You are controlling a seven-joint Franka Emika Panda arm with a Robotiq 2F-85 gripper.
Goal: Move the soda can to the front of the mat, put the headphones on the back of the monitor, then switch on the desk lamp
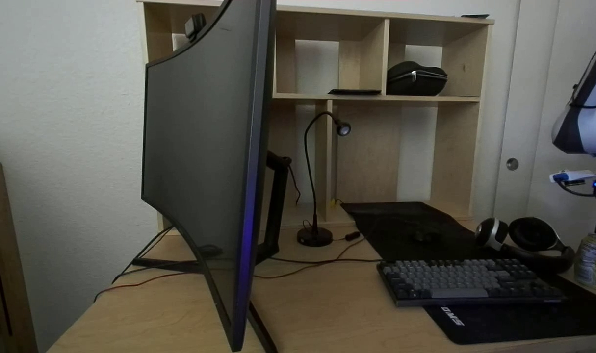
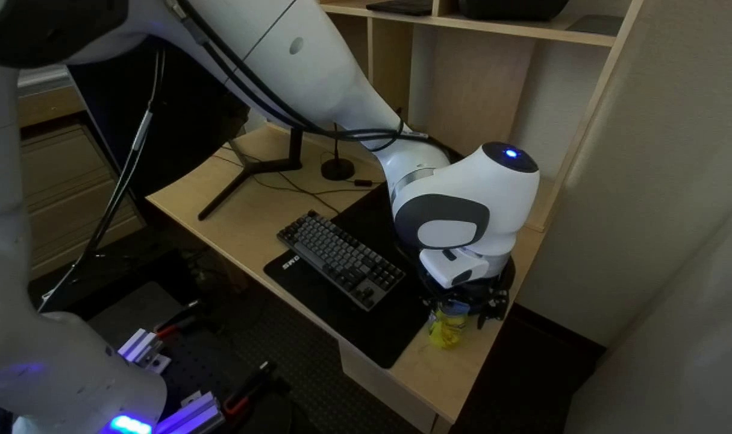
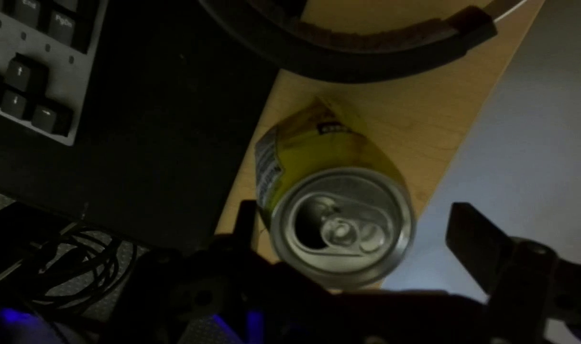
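The soda can (image 3: 328,157) stands upright on bare wood beside the mat (image 3: 151,167), near the desk's edge, also in both exterior views (image 1: 588,262) (image 2: 447,330). My gripper (image 3: 355,217) is open over the can, one finger on each side. The left finger is close to the can; a gap shows at the right finger. The black headphones (image 1: 531,234) lie at the mat's edge behind the can; their headband (image 3: 338,62) shows in the wrist view. The monitor (image 1: 199,137) stands across the desk. The desk lamp (image 1: 315,237) is upright, its head showing no bright light.
The keyboard (image 1: 469,279) lies on the mat, with a dark mouse-like shape (image 1: 425,235) behind it. A wooden shelf (image 1: 376,98) holding a black case (image 1: 416,79) stands at the back. Cables (image 1: 322,262) run between lamp and monitor. A wall (image 2: 661,211) is near the can's side.
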